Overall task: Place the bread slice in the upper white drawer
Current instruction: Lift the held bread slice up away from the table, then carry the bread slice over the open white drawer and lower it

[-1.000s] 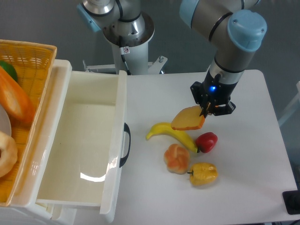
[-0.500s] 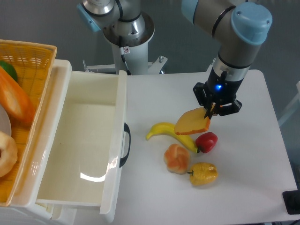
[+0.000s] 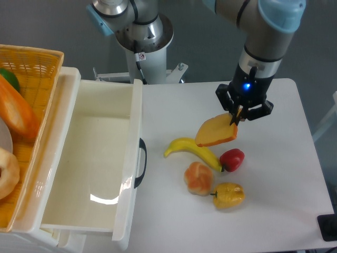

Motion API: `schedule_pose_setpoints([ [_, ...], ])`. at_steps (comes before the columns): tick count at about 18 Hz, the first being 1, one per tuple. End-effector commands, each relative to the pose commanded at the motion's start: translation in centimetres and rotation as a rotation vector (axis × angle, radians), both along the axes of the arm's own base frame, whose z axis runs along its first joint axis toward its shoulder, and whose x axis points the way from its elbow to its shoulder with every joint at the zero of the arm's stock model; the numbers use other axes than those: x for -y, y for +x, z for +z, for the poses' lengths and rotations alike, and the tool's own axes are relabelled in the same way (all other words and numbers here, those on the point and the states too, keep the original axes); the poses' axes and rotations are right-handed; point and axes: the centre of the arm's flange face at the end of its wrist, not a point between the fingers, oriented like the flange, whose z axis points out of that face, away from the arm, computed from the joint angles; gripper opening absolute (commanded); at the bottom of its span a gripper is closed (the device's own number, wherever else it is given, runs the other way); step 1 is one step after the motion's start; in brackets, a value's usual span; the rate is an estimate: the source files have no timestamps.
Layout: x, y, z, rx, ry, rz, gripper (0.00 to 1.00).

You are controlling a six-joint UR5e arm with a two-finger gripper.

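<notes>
The bread slice (image 3: 215, 131) hangs tilted above the table, yellow-orange with a darker crust edge. My gripper (image 3: 235, 119) is shut on its right end and holds it over the right tip of the banana. The upper white drawer (image 3: 84, 158) stands pulled open on the left, its inside bare, with a black curved handle (image 3: 140, 163) on its front. The slice is well to the right of the drawer.
Under the slice lie a banana (image 3: 188, 149), a red pepper (image 3: 232, 159), a round orange-cream bun (image 3: 198, 178) and a yellow pepper (image 3: 228, 195). A yellow woven basket (image 3: 26, 79) with a carrot (image 3: 16, 113) sits at the far left. The robot base (image 3: 139, 39) stands behind the table.
The gripper has risen slightly with the bread slice, after a small shift to the right. Everything on the table stayed put.
</notes>
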Motion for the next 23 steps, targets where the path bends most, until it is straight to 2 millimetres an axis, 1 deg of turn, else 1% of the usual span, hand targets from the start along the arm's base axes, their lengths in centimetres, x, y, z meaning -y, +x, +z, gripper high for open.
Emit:
schedule_pose_setpoints([
  [1,0.0,0.1,0.3,-0.002,0.005,0.004,0.00],
  [2,0.5,0.1,0.8,-0.003,0.018,0.019,0.00],
  [4,1.6,-0.7,1.0,0.047,0.075,0.080,0.00],
  [6,2.3,-0.6,1.9,0.090,0.130,0.161,0.00],
  [8,2.5,-0.2,2.6,0.107,0.156,0.206,0.00],
  [10,2.7,1.2,4.3,0.132,0.183,0.242,0.00],
  [12,2.6,2.6,5.5,0.183,0.232,0.290,0.00],
  [14,2.5,4.0,7.0,0.184,0.261,0.301,0.00],
  [16,1.6,6.1,7.5,0.209,0.271,0.311,0.00],
  [17,1.2,6.7,7.7,0.220,0.277,0.320,0.00],
  [18,0.9,7.4,8.2,0.227,0.287,0.329,0.00],
  [20,-0.1,9.7,9.5,0.244,0.310,0.343,0.00],
  [23,-1.6,11.8,10.2,0.269,0.318,0.366,0.00],
])
